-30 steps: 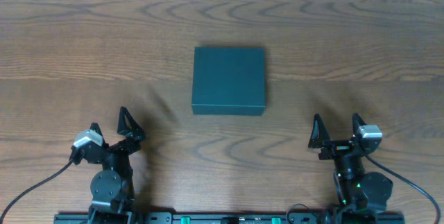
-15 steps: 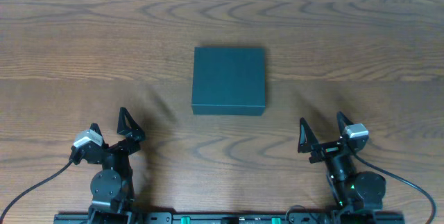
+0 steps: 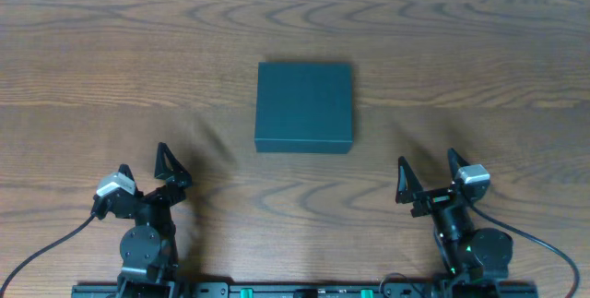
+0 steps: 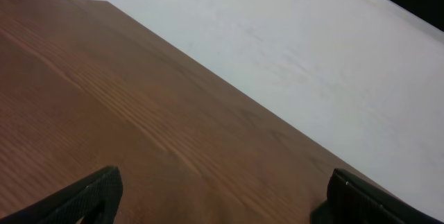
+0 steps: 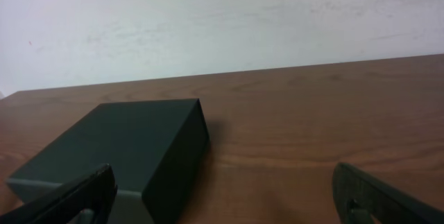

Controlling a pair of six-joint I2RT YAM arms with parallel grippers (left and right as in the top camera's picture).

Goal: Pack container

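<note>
The wooden table [image 3: 92, 58] stretches to its far edge against a pale wall, with wide open wood on every side of the container [image 3: 304, 107]. The container sits closed and flat at mid-table, sides square with the table edges, and looks nearly square from above, so I cannot tell a long axis. The left gripper [image 3: 145, 158] and right gripper [image 3: 426, 158] hover near the front edge, well apart from the container, both with jaws spread wide

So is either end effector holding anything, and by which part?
Nothing held: left end effector and right end effector both open, clear of the container.
</note>
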